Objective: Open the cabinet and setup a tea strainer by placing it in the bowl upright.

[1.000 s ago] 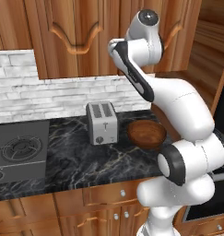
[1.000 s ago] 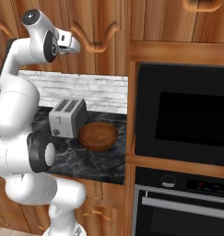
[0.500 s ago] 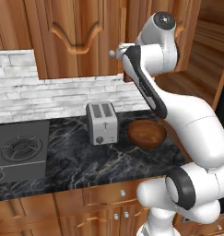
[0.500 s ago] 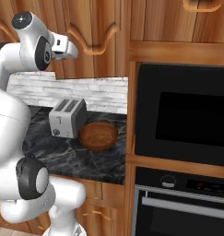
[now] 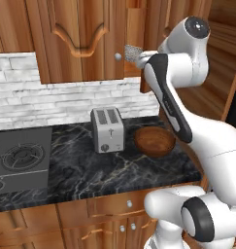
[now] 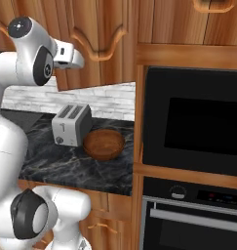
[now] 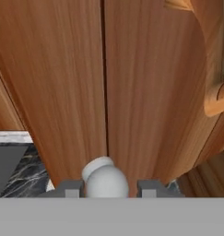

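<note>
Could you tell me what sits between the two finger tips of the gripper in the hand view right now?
A round silver knob of the cabinet sits between the gripper finger tips, seen in the hand view.

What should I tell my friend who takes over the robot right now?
Gripper: up at the cabinet, one finger tip on each side of a round silver knob. Whether it is squeezing the knob is unclear.
Bowl: on the dark counter, right beside the toaster, with nothing in it.
Done: the arm has reached the knob. The right door is partly open, the left one closed.
Left: pull the right door further open, get the tea strainer, and stand it upright in the bowl.
</note>
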Controlling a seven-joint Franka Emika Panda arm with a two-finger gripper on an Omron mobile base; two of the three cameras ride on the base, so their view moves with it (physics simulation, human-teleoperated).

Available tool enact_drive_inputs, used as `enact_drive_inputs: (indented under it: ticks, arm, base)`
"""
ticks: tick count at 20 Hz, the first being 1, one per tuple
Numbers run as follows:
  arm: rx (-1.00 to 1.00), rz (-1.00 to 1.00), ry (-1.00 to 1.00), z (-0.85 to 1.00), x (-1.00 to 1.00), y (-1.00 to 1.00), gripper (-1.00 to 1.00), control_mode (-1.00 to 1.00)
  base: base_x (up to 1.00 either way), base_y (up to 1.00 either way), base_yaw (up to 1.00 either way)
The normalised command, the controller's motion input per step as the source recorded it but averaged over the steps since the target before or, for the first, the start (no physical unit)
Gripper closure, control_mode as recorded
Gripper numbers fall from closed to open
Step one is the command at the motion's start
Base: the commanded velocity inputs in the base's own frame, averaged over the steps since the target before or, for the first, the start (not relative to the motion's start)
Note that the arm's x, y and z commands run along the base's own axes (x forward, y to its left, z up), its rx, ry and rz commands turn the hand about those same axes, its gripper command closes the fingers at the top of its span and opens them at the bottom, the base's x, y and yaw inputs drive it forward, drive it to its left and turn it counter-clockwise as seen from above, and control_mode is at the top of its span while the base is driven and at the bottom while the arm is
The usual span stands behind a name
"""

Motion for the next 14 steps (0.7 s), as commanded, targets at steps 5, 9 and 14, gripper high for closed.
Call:
enact_drive_inputs:
  ticks: [5, 9, 14]
  arm:
    - [0.00, 0.00, 0.00, 0.14, -0.69, -0.22, 1.00, -1.00]
    - [0.00, 0.00, 0.00, 0.17, -0.59, -0.20, 1.00, -1.00]
    - [0.00, 0.00, 0.00, 0.11, -0.56, -0.16, 1.00, -1.00]
  base:
    - [0.00, 0.00, 0.00]
    - [0.00, 0.00, 0.00]
    - [0.00, 0.00, 0.00]
